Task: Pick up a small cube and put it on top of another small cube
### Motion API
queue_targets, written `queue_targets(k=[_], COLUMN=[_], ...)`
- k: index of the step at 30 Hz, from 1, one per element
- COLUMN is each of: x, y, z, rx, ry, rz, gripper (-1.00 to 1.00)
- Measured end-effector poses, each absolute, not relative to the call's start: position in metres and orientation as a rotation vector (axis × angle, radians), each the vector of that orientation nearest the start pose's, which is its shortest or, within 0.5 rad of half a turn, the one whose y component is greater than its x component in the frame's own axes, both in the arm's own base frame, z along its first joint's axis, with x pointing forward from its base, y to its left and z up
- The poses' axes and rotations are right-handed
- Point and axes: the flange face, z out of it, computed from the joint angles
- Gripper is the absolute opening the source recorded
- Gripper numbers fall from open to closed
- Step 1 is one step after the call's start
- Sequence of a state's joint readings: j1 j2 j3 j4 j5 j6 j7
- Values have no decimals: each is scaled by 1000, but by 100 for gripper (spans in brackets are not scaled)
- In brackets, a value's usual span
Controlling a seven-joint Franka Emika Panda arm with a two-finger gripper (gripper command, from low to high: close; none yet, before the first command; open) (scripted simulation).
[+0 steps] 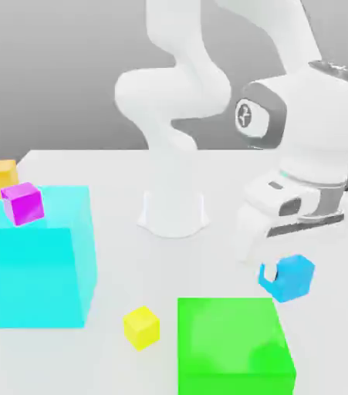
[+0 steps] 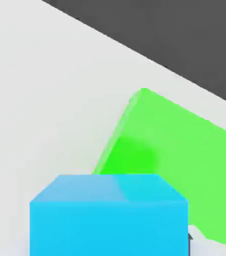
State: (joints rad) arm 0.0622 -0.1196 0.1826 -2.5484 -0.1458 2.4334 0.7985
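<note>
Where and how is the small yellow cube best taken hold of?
Grip the yellow cube across two opposite side faces, coming from straight above. It sits flat on the table with its top exposed and open space all round, apart from the large cyan block and the green block, so fingers should fit down either side.

A small block (image 1: pixel 23 203) sits atop the big block (image 1: pixel 36 262), exterior view's left.
</note>
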Motion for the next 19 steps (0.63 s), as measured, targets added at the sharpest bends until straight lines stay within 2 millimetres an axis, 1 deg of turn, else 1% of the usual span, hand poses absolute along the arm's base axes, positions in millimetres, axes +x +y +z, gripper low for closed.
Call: queue_targets(k=[3, 6, 8, 9, 11, 12, 13, 14, 15, 16, 19], x=[441, 432, 416, 405, 377, 361, 346, 338, 334, 331, 331], y=[33, -43, -93, -118, -169, -194, -218, -229, -235, -237, -237], z=[348, 381, 402, 412, 433, 437, 433, 424, 412, 402, 402], rx=[-3106, -3021, -2947, -2904, -2804, -2751, -2701, -2675, -2662, -2655, -2655], ry=[931, 1146, 1286, 1355, 1493, 1560, 1620, 1649, 1664, 1671, 1671], rz=[-86, -66, -50, -41, -22, -13, -6, -2, 0, 0, 0], gripper=[-100, -100, -100, -100, -100, -100, -100, -100, -100, 100, 100])
